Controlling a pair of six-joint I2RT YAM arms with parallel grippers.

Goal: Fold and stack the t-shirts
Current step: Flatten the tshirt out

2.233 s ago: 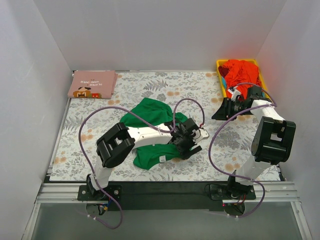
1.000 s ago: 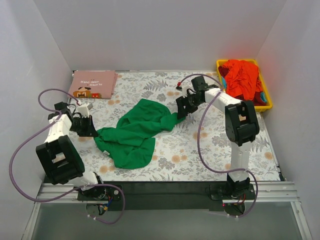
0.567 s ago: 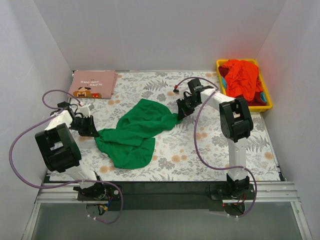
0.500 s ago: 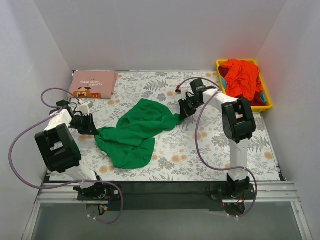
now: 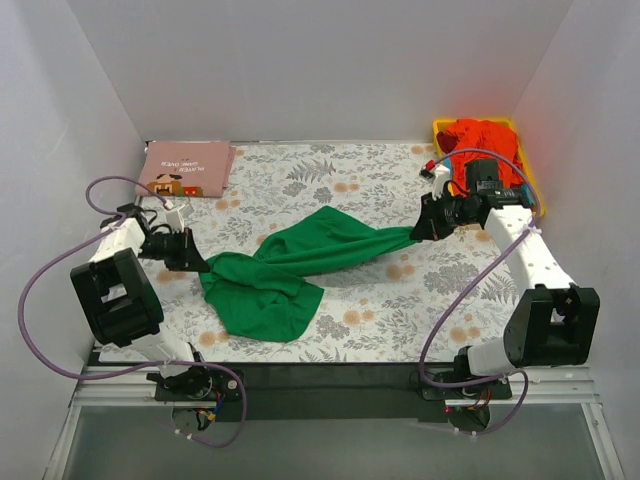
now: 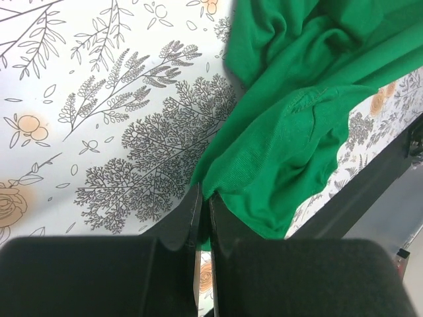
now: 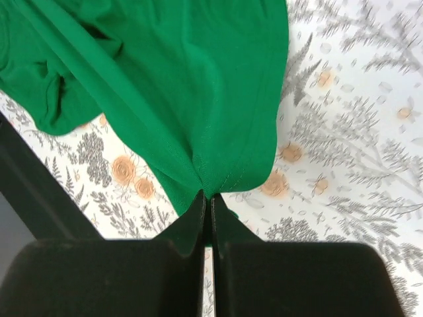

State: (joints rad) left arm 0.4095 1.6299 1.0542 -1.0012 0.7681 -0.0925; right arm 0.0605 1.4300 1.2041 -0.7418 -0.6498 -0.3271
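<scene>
Top external: green t-shirt (image 5: pixel 300 268) stretches between left hand (image 5: pixel 200 260) and right hand (image 5: pixel 419 231).

Bright, even light; sharp pictures

Top external: high, behind the arm bases (image 5: pixel 195 383) at the near edge, facing down and toward the far wall, wide, whole floral covering (image 5: pixel 350 180) in frame. Left wrist: very close, looks down past left gripper (image 6: pixel 200 190) onto left end of green t-shirt (image 6: pixel 297 132). Right wrist: equally close, past right gripper (image 7: pixel 206 195), onto its right end. All three share the green t-shirt and the floral covering.
</scene>
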